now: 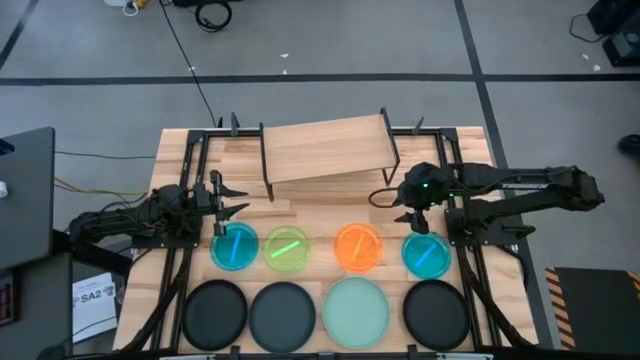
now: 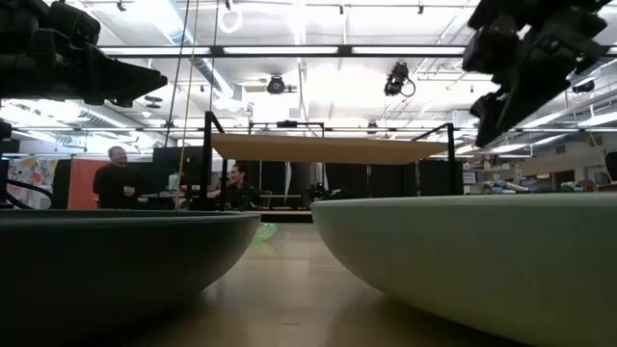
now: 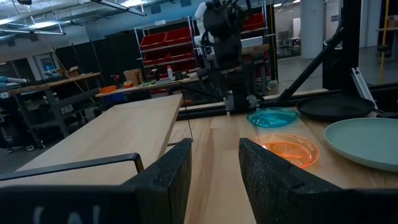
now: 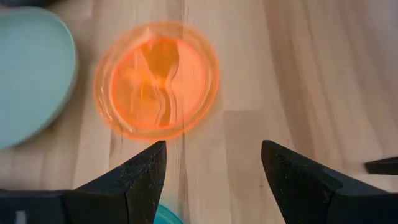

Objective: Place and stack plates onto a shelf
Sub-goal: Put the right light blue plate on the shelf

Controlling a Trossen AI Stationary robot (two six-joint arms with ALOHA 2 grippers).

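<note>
Four small translucent plates lie in a row on the slatted table: blue (image 1: 234, 246), green (image 1: 287, 249), orange (image 1: 357, 247) and blue (image 1: 427, 254). Nearer the front edge lie two black plates (image 1: 215, 313) (image 1: 283, 317), a mint plate (image 1: 357, 312) and another black plate (image 1: 435, 313). The light-wood shelf (image 1: 325, 150) stands on black legs at the far middle with nothing on it. My right gripper (image 4: 211, 180) hangs open above the table, tilted down toward the orange plate (image 4: 155, 81), touching nothing. My left gripper (image 3: 214, 180) is open and level at the left, above the left blue plate's far edge.
Black arm frames run along both table sides (image 1: 185, 180) (image 1: 470, 230). A dark monitor (image 1: 25, 200) sits off the table's left. Bare wood lies between the shelf and the small plates. People (image 2: 120, 178) stand in the room beyond the far edge.
</note>
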